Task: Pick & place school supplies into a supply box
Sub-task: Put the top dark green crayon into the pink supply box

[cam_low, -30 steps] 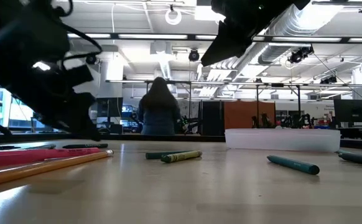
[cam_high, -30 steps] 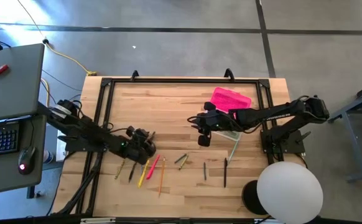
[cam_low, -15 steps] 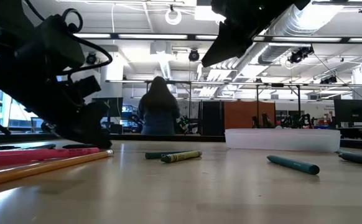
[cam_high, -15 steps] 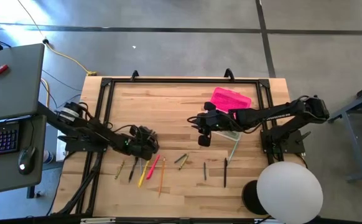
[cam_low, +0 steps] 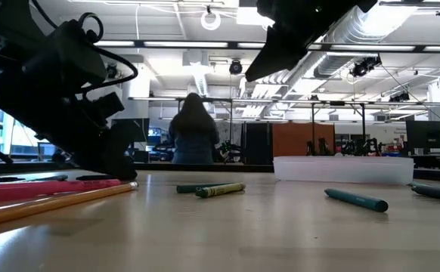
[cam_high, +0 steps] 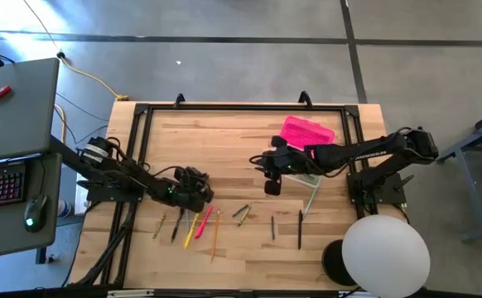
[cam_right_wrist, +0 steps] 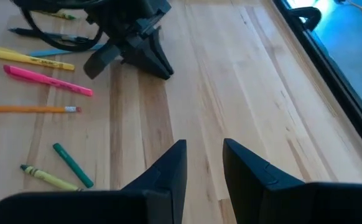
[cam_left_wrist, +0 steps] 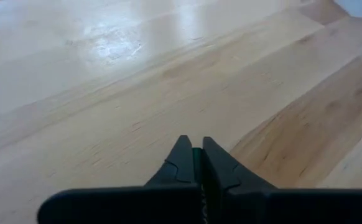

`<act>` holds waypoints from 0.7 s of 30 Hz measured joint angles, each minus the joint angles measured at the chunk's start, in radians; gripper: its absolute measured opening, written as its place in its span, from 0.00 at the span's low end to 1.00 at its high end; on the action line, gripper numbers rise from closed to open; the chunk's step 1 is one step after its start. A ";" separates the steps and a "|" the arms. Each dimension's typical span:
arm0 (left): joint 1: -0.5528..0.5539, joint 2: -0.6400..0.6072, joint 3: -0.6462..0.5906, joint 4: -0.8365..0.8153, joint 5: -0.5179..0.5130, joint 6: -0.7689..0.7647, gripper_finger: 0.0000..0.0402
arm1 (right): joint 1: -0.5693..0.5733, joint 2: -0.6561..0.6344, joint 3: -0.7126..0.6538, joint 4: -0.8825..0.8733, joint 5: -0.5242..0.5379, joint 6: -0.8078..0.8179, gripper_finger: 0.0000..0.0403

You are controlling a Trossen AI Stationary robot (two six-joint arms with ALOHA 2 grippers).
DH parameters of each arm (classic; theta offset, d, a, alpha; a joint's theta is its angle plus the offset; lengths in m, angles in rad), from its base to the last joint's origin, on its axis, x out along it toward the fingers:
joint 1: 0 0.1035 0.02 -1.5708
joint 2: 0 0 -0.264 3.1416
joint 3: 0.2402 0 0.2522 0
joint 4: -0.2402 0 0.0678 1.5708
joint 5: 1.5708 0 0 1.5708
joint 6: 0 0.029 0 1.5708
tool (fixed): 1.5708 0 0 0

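Worktop (cam_high: pixel 224 136): pale wooden boards inside a dark frame; beyond it, in the low view, a workshop hall where a person (cam_low: pixel 193 130) stands facing away.

Left claw (cam_left_wrist: pixel 193 142): the fingers were spread a second ago and are now pressed together. The claw has also slid a little forward along the row of supplies. The wrist view shows only bare wood ahead of the tips, and a thin dark green thing can be made out between them.

School supplies (cam_high: pixel 198 225): a yellow pen, a pink pen (cam_right_wrist: pixel 47 81) and an orange pencil (cam_right_wrist: pixel 28 109) lie just beside the left claw, on the side toward the near edge. Two green crayons (cam_high: pixel 241 213) and two dark pens (cam_high: pixel 299 228) lie farther off, between the two claws. All of them appear flat on the boards, as before.

Right claw (cam_right_wrist: pixel 204 144): the fingers are spread with nothing between them. It has not moved over the last second and hangs above the boards, pointing at the left claw.

Supply box (cam_low: pixel 345 169): the clear tray lies just behind the right claw, under its arm. The pink lid (cam_high: pixel 309 131) is off and lies beside it.

Meaning for the task: the closing looks like a pick attempt on the nearest pens. Judged from these views, it may have caught nothing, so a reopening and a second approach seem likely. No supply can be seen in the box.
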 joint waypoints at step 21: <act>0.312 -0.102 0.501 0.014 0.553 0.745 0.10 | 0.254 0.000 0.000 -0.465 0.091 0.514 0.21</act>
